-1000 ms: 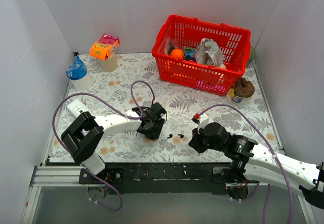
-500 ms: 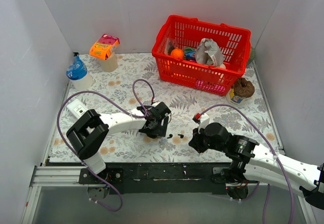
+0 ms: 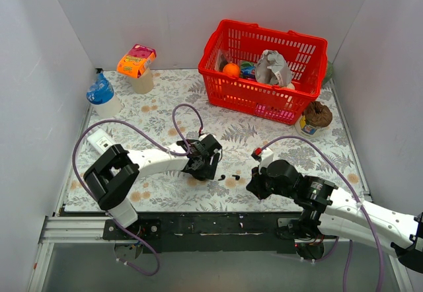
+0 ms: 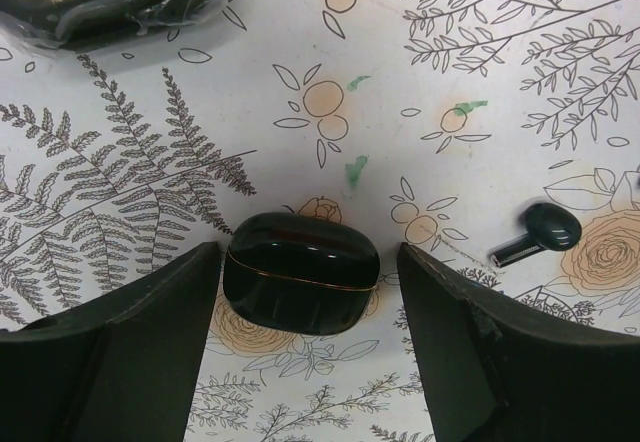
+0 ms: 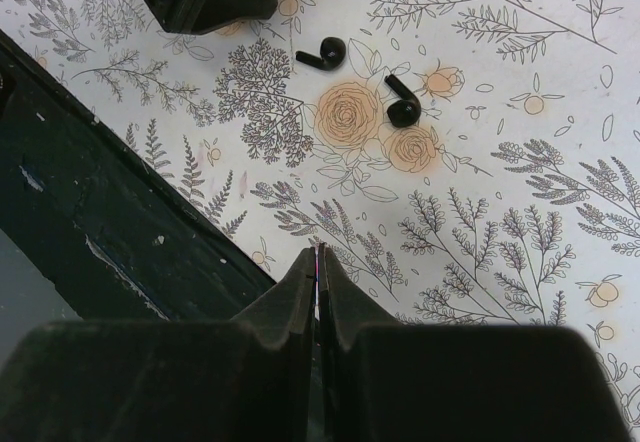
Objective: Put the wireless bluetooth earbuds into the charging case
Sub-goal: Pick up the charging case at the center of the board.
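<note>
**Left gripper brackets the closed case; earbuds loose on the tabletop.** The left gripper (image 4: 308,259) stands with its fingers (image 4: 120,352) wide apart over the floral tabletop (image 4: 480,52). The closed charging case (image 4: 300,274) lies flat between them. One finger's edge is just beside the case and a sliver of print shows on the other side; contact cannot be told. The case's long axis runs across from finger to finger, with a thin seam line visible along its length.

The right gripper (image 5: 317,280) is pressed together on nothing. It hangs above the tabletop's near edge, where the print meets the black rail (image 5: 90,252).

Both earbuds lie between the two grippers, apart from each other and from the case. In the right wrist view, one earbud (image 5: 322,55) lies nearly crosswise with its stem to the left. The second earbud (image 5: 403,102) lies slanted, stem toward the upper left and bulb on an orange rose.

The left wrist view catches a single earbud (image 4: 540,232) right of the case, stem aimed lower left. It also shows a dark item in clear wrap (image 4: 100,2) at its top edge. The overhead view shows the pair as specks (image 3: 221,177) and hides the case beneath the left gripper (image 3: 203,162). A red basket (image 3: 264,67) stands at the far side.
</note>
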Available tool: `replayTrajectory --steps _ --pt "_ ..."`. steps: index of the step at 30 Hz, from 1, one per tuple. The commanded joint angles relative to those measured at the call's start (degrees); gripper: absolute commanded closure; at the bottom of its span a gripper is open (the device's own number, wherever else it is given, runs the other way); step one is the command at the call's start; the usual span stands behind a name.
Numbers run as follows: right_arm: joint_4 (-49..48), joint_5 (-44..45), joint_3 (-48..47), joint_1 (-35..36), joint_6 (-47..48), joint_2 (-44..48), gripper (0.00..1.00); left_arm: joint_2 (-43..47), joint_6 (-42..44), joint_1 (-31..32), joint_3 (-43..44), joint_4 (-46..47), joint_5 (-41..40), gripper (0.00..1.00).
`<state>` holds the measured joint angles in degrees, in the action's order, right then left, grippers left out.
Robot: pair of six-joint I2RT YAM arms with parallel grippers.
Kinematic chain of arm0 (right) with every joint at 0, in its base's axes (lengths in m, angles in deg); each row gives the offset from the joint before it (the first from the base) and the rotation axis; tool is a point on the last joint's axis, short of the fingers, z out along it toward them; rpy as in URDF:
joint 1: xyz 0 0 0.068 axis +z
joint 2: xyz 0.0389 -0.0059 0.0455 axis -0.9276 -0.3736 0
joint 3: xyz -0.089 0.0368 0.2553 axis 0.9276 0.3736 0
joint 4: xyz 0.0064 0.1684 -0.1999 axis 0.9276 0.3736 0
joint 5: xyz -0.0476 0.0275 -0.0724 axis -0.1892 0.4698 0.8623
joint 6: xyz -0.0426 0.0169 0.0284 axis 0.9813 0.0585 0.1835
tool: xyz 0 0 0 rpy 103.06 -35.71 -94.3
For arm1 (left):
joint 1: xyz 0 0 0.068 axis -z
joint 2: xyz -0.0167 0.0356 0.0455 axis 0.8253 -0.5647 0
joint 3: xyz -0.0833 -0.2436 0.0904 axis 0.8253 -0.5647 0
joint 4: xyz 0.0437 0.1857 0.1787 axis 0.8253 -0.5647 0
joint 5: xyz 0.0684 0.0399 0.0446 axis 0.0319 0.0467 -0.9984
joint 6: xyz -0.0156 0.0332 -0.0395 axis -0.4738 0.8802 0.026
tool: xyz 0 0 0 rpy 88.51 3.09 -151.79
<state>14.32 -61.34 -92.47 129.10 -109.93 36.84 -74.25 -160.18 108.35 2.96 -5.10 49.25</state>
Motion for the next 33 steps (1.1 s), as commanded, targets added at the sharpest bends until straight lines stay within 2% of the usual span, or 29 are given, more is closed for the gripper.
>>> replayTrajectory --steps 1,6,10,13,15,20,23,24,25,27,30,33 --pt "-1.1 0.7 -1.0 0.0 0.3 -0.3 0.90 -0.6 2.8 0.4 -3.7 -6.0 -0.8 0.26" --pt "-1.2 0.6 -1.4 0.0 0.5 -0.8 0.90 -0.4 3.0 0.4 -3.3 -6.5 -0.1 0.21" --pt "-0.9 0.7 -1.7 0.0 0.7 -0.8 0.90 -0.5 3.4 0.4 -3.0 -6.8 0.6 0.22" --pt "-0.8 0.8 -1.5 0.0 0.7 -0.7 0.90 -0.6 4.0 0.4 -3.0 -6.5 2.2 0.30" --pt "-0.7 0.8 -1.3 0.0 0.5 -0.5 0.90 -1.0 4.4 0.4 -3.0 -6.3 3.4 0.40" --pt "-0.5 0.8 -1.1 0.0 0.3 0.3 0.90 -1.5 4.6 0.4 -3.0 -6.3 4.2 0.49" --pt "-0.5 0.8 -0.8 0.0 0.2 0.5 0.90 -1.5 4.3 0.4 -3.2 -6.1 4.2 0.62" --pt "-0.6 0.8 -0.8 0.0 0.1 0.5 0.90 -1.4 4.0 0.4 -3.5 -6.0 4.2 0.68" --pt "-0.7 0.7 -0.7 0.0 0.1 0.4 0.90 -1.3 3.7 0.4 -3.6 -5.6 3.5 0.83" --pt "-0.9 0.7 -0.9 0.0 -0.2 0.2 0.90 -0.5 2.3 0.4 -4.6 -4.6 3.2 1.00" --pt "-1.5 0.4 -2.6 0.0 -0.3 0.1 0.90 4.2 2.3 0.6 -6.7 0.4 3.5 1.00" --pt "-1.6 0.1 -6.5 0.0 -0.1 -0.7 0.87 14.4 3.9 2.8 -11.9 10.9 2.5 1.00"
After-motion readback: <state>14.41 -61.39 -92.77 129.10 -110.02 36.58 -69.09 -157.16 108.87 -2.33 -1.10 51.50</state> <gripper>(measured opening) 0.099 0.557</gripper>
